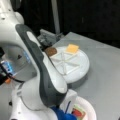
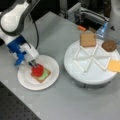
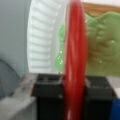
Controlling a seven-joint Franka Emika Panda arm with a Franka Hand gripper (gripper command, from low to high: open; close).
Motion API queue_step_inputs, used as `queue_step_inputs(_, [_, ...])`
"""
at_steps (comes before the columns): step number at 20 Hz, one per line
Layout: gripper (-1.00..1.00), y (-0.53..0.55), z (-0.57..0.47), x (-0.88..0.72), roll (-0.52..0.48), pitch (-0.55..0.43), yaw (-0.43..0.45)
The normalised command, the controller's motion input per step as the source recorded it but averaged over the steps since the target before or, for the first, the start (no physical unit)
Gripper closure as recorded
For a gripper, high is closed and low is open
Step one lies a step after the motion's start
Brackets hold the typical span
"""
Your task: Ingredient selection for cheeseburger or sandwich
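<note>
We see the arm's dark two-fingered tool (image 2: pixel 33 63) low over the small white round paper plate (image 2: pixel 25 80) at the counter's (image 2: pixel 60 100) eight o'clock in a front view, its fingers pinching the red round toy tomato slice (image 2: pixel 37 70) on edge. In the wrist view the slice (image 3: pixel 75 62) stands as a thin upright band between the two black pads (image 3: pixel 47 87), its long axis running twelve to six, flat faces against the pads.

Directly beneath it lies the green toy lettuce piece (image 2: pixel 44 75), spread on a brown toast square (image 2: pixel 47 72) — so the stack sits just at the tool's four o'clock, under the slice. Whether the slice touches the lettuce we cannot tell.

The big white round divided tray (image 2: pixel 75 62) stands well apart at three o'clock. It carries a second brown toast square (image 2: pixel 88 39) at twelve, the dark brown round patty (image 2: pixel 109 45) at two, and the orange cheese square (image 2: pixel 115 65) at three — all untouched.
</note>
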Motion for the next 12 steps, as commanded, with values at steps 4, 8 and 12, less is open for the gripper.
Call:
queue_step_inputs(4, [1.0,0.07,-0.04,-0.15,-0.133,-0.105,0.08])
queue_step_inputs(8, [1.0,0.07,-0.04,-0.15,-0.137,-0.101,0.069])
queue_step_inputs(12, [1.0,0.06,-0.04,-0.16,-0.141,-0.102,0.061])
